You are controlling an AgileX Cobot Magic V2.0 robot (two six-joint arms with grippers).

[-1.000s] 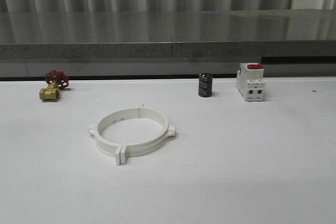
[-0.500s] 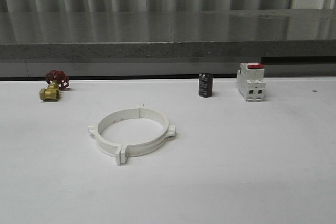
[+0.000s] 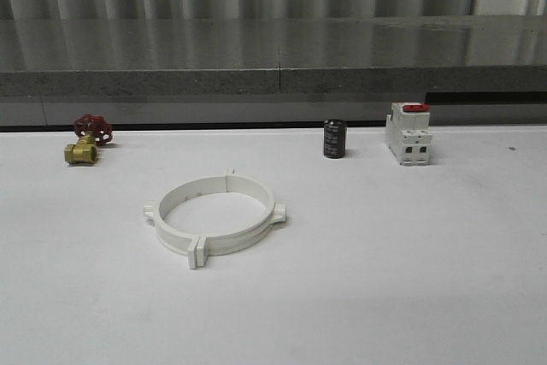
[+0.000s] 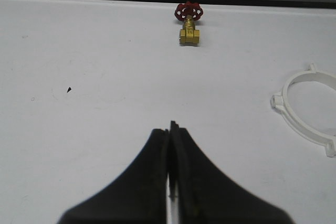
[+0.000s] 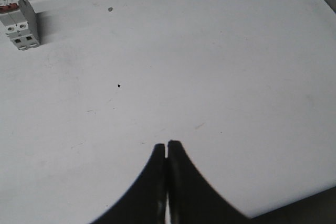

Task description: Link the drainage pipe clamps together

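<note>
Now two drainage pipe clamps [image 3: 215, 215] sit joined as one ring on the table [image 3: 385, 254]; my left pincer [image 4: 171, 129] and right pincer [image 5: 166, 145] are closed, empty

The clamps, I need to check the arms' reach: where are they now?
In the front view the clamps lie as one ring on the table, left of centre, nearer than the valve and the capacitor.

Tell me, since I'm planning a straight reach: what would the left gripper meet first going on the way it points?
Probably the brass valve. The left gripper, shut, points almost straight at it over bare table; the white clamp ring lies off to the side.
</note>
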